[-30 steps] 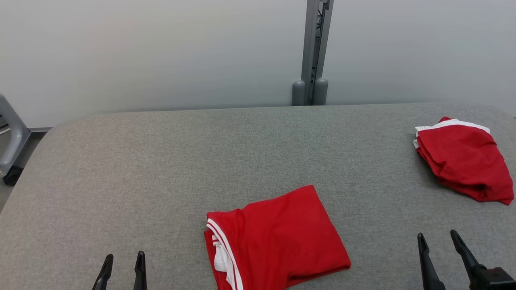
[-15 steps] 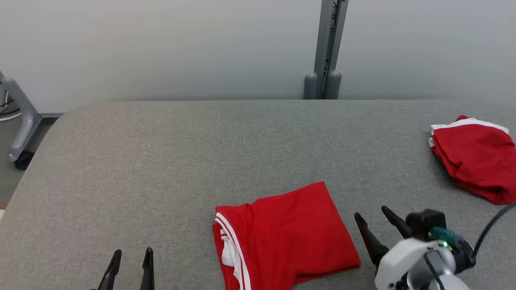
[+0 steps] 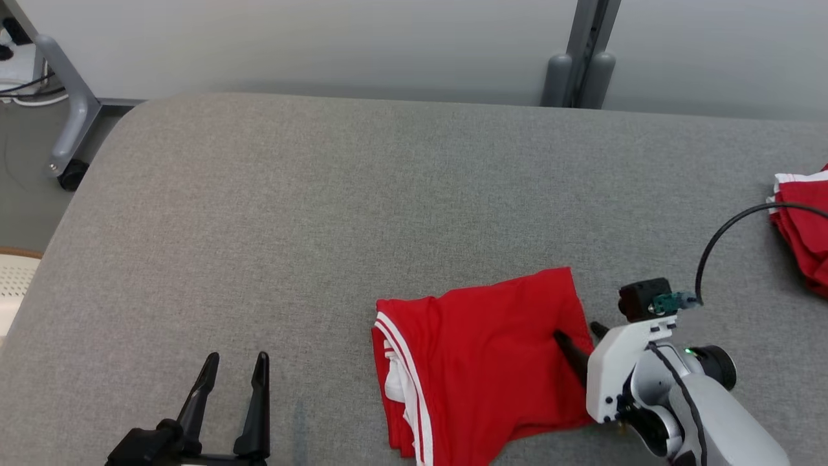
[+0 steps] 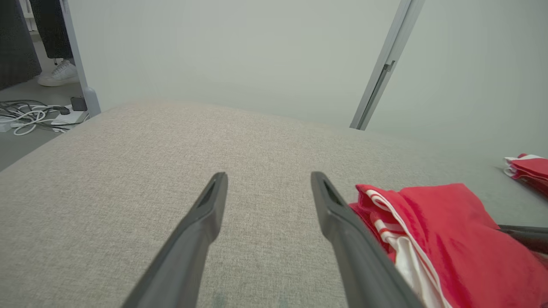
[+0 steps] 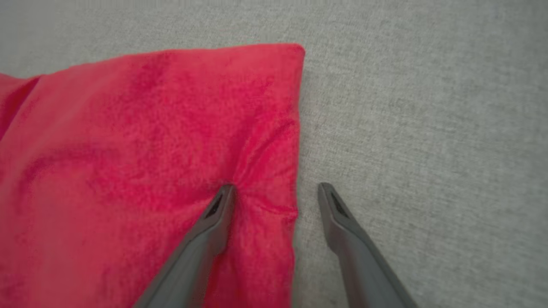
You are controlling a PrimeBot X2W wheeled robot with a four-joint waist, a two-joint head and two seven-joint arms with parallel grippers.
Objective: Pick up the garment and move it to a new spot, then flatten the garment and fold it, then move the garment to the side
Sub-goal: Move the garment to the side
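Note:
A folded red garment (image 3: 482, 362) with white trim lies on the grey padded table (image 3: 362, 194) near its front edge. My right gripper (image 3: 577, 336) is open and straddles the garment's right edge. In the right wrist view one finger presses into the red garment (image 5: 128, 171), wrinkling it, while the other rests on bare table beside the edge; the right gripper (image 5: 276, 188) holds nothing. My left gripper (image 3: 234, 364) stands open at the lower left, apart from the cloth. The left wrist view has the left gripper (image 4: 267, 177) over bare table, with the garment (image 4: 445, 231) to its right.
A second red garment (image 3: 802, 226) with white trim lies at the table's right edge, also seen as the second garment (image 4: 526, 169). A grey post (image 3: 582, 58) stands behind the table. A wheeled stand leg (image 3: 68, 123) and floor cables (image 4: 30, 115) are at the left.
My right arm has swung in from the lower right and set its open fingers down on the garment's right edge. The head camera has tilted down and to the left.

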